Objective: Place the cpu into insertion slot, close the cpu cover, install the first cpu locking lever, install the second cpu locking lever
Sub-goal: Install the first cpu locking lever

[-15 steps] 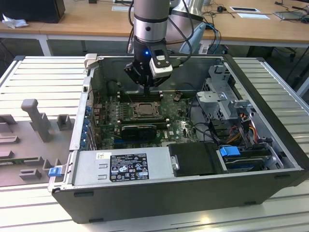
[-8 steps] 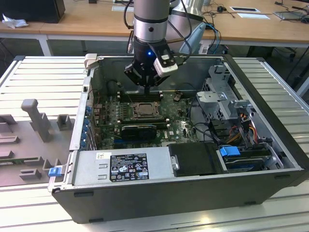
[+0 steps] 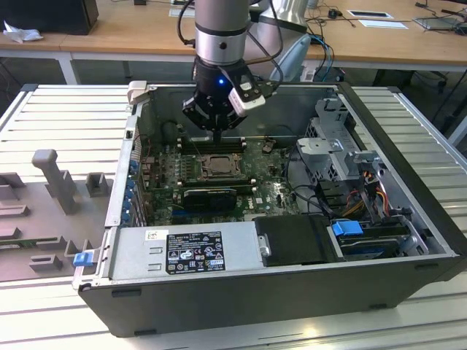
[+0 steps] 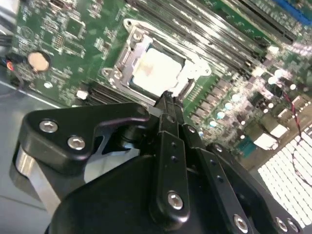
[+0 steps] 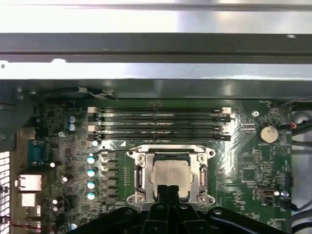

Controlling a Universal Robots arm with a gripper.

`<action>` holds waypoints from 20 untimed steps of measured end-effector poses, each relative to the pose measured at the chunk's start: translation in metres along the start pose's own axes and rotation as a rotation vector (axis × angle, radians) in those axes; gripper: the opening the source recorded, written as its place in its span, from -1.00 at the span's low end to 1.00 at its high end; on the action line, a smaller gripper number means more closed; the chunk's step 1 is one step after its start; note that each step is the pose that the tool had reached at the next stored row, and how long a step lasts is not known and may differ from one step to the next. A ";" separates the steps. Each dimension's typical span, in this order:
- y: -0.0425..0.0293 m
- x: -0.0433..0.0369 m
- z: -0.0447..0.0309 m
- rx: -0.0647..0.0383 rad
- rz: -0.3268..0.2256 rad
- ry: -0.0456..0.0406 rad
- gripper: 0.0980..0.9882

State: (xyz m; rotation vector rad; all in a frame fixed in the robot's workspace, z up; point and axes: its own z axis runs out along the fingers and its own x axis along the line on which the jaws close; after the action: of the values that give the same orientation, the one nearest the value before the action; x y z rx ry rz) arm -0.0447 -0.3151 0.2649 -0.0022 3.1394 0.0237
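Fingers (image 5: 162, 195) of your gripper (image 5: 168, 187) are pressed together, with nothing pinched between them. In the first wrist view their tips sit over one edge of the cpu (image 5: 170, 174). In the second wrist view the gripper (image 4: 165, 96) points at the rim of the cover (image 4: 127, 48). You cannot tell from either picture whether the tips touch metal.

You see the cpu (image 4: 157, 68) lying flat in the slot (image 5: 149, 176), silver top up. The cover (image 5: 204, 170) is down over it, framing the chip on all sides. A thin wire lever (image 5: 111, 150) stands raised off one corner of the cover. It is not latched.

Just beyond the cover run the long black memory slots (image 5: 158, 122), parallel to its edge. A round battery (image 5: 266, 132) sits on the board well off to one side.

In the exterior view your gripper (image 3: 217, 135) hangs straight down inside the open case (image 3: 408, 189), above the cpu (image 3: 217, 166). A grey power supply (image 3: 175, 251) fills the near part of the case. The case rests on a ribbed metal table (image 3: 66, 117).
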 end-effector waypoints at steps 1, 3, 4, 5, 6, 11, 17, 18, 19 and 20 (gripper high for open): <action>0.0000 0.0027 0.0001 0.000 -0.002 0.0001 -0.98; 0.0000 0.0067 0.0002 0.000 -0.005 0.0002 -0.98; 0.0000 0.0082 0.0003 0.000 -0.006 -0.0002 -0.98; 0.0000 0.0099 0.0004 0.000 -0.007 -0.0002 -0.98; -0.0001 0.0134 0.0006 -0.001 -0.008 -0.0001 -0.98; 0.0000 0.0293 0.0017 -0.004 -0.015 -0.0001 -0.98; 0.0005 0.0615 0.0045 -0.011 -0.016 -0.0012 -0.98; 0.0015 0.0653 0.0055 -0.014 -0.016 -0.0012 -0.98; 0.0027 0.0662 0.0059 -0.014 -0.016 -0.0010 -0.98; 0.0039 0.0667 0.0064 -0.015 -0.016 -0.0010 -0.98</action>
State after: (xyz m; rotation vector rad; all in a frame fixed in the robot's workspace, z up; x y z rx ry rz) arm -0.1113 -0.3111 0.2584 -0.0281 3.1379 0.0472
